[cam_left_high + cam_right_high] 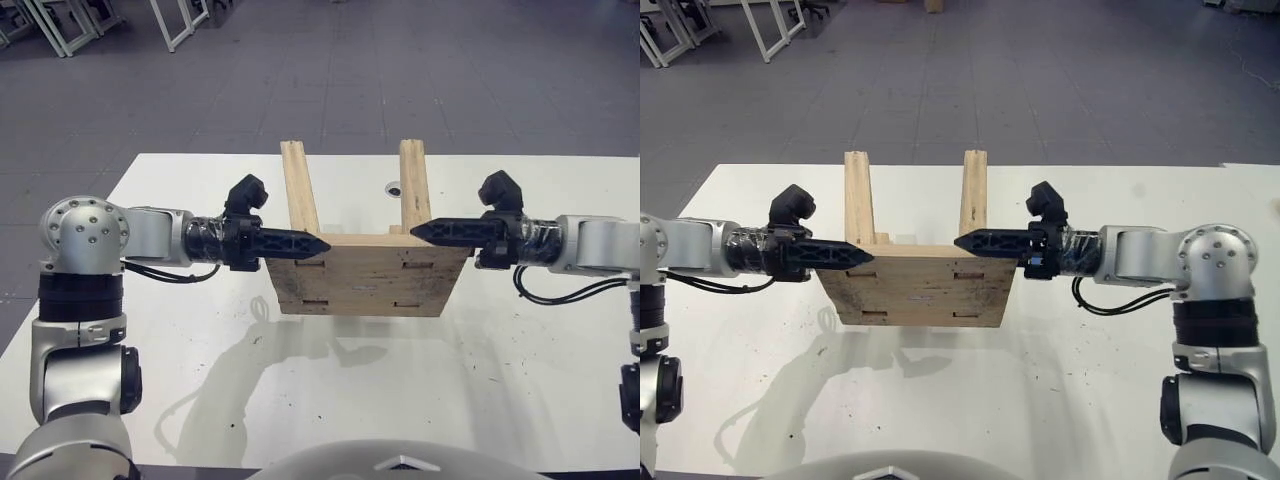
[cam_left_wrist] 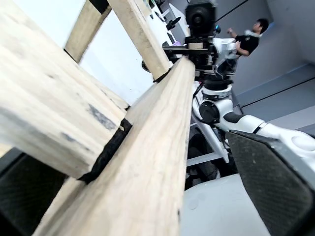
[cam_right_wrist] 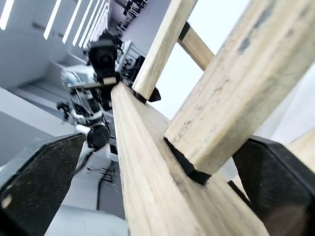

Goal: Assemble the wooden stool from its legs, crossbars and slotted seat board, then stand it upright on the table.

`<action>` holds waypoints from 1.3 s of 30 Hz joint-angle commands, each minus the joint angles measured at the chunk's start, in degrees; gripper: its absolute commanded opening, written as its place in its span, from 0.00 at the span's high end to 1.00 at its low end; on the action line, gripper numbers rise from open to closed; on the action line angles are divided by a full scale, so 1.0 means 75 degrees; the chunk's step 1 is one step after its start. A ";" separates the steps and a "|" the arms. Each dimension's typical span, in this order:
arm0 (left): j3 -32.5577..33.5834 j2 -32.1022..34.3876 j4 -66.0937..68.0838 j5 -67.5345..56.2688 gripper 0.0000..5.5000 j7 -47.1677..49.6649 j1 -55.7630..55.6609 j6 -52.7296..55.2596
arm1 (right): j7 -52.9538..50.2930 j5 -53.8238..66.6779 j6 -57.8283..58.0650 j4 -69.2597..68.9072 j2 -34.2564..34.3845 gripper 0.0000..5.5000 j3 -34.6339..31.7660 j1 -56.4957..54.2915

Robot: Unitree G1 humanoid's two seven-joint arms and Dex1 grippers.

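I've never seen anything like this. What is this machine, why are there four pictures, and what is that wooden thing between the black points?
It is a humanoid robot with two arms, each ending in a two-fingered gripper. The two wide pictures come from cameras in its head, looking down over the arms. The two close-ups come from cameras on its wrists. Over the white table is a wooden stool turned on its side: the slotted seat board faces the head cameras and the legs point away. The left gripper and right gripper meet the board's upper corners from opposite sides. Whether they are clamped on it cannot be told.
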 commanded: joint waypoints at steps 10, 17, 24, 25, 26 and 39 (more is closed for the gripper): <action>-0.0552 0.0642 -0.1170 0.1650 0.00 -0.1883 0.0697 -0.1280 | 0.5559 -0.6394 -0.4039 -0.3080 -0.1296 0.06 0.1022 0.2453; -0.0962 0.0982 -0.1350 0.2485 0.00 -0.2565 0.1122 -0.1913 | 0.5950 -0.7980 -0.5165 -0.2822 -0.1056 0.06 0.1375 0.2900; -0.1231 0.1056 -0.1284 0.3011 0.00 -0.3003 0.1100 -0.2226 | 0.5432 -0.7969 -0.4631 -0.3078 -0.0198 0.26 0.1652 0.2685; -0.1246 0.1040 -0.1278 0.3040 0.00 -0.3035 0.1074 -0.2232 | 0.5362 -0.7985 -0.4572 -0.3136 -0.0097 0.30 0.1696 0.2670; -0.1253 0.1023 -0.1293 0.3081 0.00 -0.3092 0.1082 -0.2292 | 0.5320 -0.7961 -0.4490 -0.3198 -0.0026 0.32 0.1706 0.2663; -0.2281 0.1648 -0.1803 0.5684 0.00 -0.4124 0.2766 -0.5819 | 0.5391 -0.7997 -0.4197 -0.3226 -0.0099 0.63 0.1458 0.2564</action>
